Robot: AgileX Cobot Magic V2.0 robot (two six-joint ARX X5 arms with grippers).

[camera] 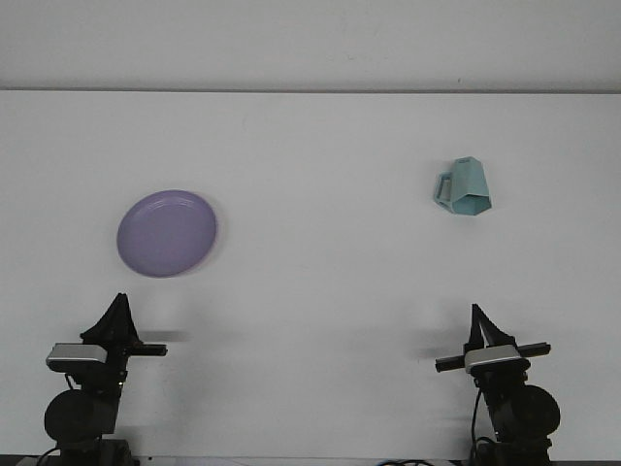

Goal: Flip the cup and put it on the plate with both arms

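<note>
A round purple plate (167,233) lies flat on the left half of the white table. A teal faceted cup (466,187) lies on its side on the right half, narrower at the back and wider at the mouth, which faces the front, with its handle toward the left. My left gripper (119,301) rests near the front edge, below the plate, shut and holding nothing. My right gripper (475,313) rests near the front edge, below the cup, also shut and holding nothing. Both are well apart from the objects.
The white table (320,282) runs back to a pale wall. Each arm's base stands at the bottom edge of the view, one left and one right.
</note>
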